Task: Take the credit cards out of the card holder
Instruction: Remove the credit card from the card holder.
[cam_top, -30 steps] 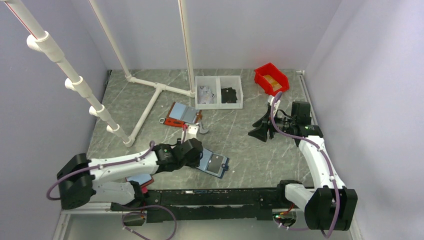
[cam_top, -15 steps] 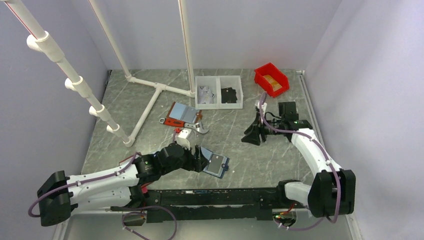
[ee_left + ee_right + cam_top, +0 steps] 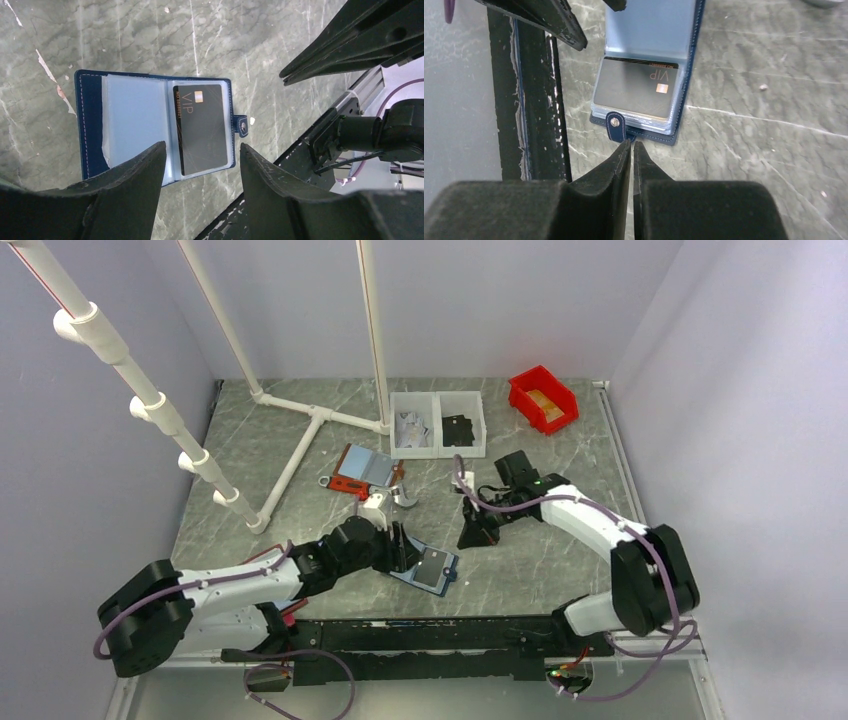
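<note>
The navy card holder [image 3: 443,585] lies open on the marble table, light blue pockets up. One black credit card [image 3: 204,127] marked VIP sits in the pocket on the strap side; the other pocket [image 3: 135,120] looks bare. My left gripper [image 3: 202,150] hovers open over the holder's near edge, fingers apart and holding nothing. My right gripper [image 3: 631,143] is shut, its tips still short of the little strap tab [image 3: 615,126]. I see nothing between them. The black card [image 3: 636,87] lies just beyond the tab.
A red-edged holder [image 3: 362,468] lies open behind the left gripper, with a metal piece [image 3: 405,498] beside it. Two white bins [image 3: 437,424] and a red bin [image 3: 542,398] stand at the back. White pipes [image 3: 300,445] cross the back left. A black rail [image 3: 440,625] runs along the near edge.
My right arm has swung left and down from the right side toward the holder's strap, and its jaws have closed. The left gripper stayed over the holder, shifting slightly.
</note>
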Robot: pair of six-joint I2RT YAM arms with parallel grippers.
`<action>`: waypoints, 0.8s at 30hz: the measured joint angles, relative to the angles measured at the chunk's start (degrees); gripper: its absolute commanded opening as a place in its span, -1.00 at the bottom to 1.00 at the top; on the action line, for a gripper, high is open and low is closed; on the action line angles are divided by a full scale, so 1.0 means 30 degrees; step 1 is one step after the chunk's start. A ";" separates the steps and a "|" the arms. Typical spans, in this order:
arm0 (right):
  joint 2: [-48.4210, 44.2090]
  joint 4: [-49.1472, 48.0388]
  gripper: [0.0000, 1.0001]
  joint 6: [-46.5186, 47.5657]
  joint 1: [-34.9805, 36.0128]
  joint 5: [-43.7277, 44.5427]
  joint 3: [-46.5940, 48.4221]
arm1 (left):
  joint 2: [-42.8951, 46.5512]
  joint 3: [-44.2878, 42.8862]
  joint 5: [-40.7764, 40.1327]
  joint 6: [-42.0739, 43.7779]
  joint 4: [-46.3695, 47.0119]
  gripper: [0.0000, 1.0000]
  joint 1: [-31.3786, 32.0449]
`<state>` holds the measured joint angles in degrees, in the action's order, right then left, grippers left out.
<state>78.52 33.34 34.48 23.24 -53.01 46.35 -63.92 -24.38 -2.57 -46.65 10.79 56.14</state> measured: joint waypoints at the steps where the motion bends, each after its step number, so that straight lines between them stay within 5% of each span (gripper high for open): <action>1: 0.0386 0.0007 -0.87 -0.0007 0.0350 0.0211 0.0109 | -0.0204 0.0036 0.0073 -0.0044 0.0175 0.20 -0.0073; 24: 0.5938 0.1486 -0.93 0.0306 0.4852 0.3504 0.2790 | -0.2426 0.0882 0.1341 -0.0291 0.2841 0.12 -0.1086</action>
<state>96.33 37.80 35.40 37.80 -42.50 54.72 -71.20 -21.74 1.45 -47.53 19.31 52.88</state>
